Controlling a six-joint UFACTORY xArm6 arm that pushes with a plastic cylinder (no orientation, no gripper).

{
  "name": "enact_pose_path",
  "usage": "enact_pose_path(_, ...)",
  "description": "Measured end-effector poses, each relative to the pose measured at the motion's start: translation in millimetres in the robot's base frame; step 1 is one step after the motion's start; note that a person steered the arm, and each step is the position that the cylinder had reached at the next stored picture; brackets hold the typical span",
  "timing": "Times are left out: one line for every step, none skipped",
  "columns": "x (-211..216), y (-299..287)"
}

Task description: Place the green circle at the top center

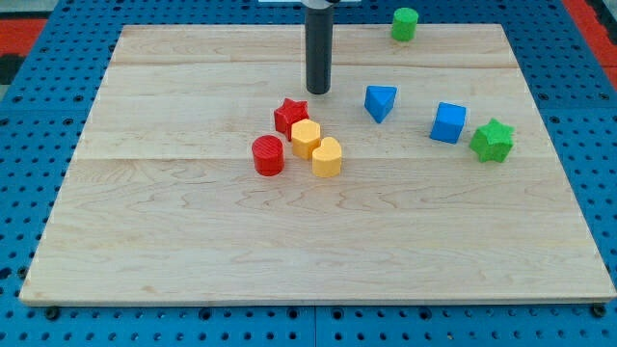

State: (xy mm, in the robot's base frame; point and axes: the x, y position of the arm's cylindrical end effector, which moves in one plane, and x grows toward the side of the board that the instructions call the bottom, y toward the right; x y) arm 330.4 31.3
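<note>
The green circle [405,23] is a small green cylinder at the view's top, right of centre, at the board's top edge. My tip [318,92] is the lower end of a dark rod that comes down from the view's top centre. It stands on the board to the left of and below the green circle, well apart from it. The tip is just above the red star [290,114] and left of the blue triangle [380,101].
A red cylinder [268,155], a yellow hexagon [306,138] and a yellow heart-like block [327,157] cluster below the tip. A blue cube [448,122] and a green star [492,141] sit at the right. The wooden board [193,241] lies on a blue pegboard.
</note>
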Motion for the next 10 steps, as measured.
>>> enact_pose_path(-0.7,107.4)
enact_pose_path(23.5,126.2)
enact_pose_path(15.6,104.1)
enact_pose_path(-39.5,129.5)
enact_pose_path(-111.5,134.8)
enact_pose_path(-138.1,179.6)
enact_pose_path(-138.5,173.4)
enact_pose_path(-136.7,95.3)
enact_pose_path(-82.7,90.0)
enact_pose_path(-55.3,34.7)
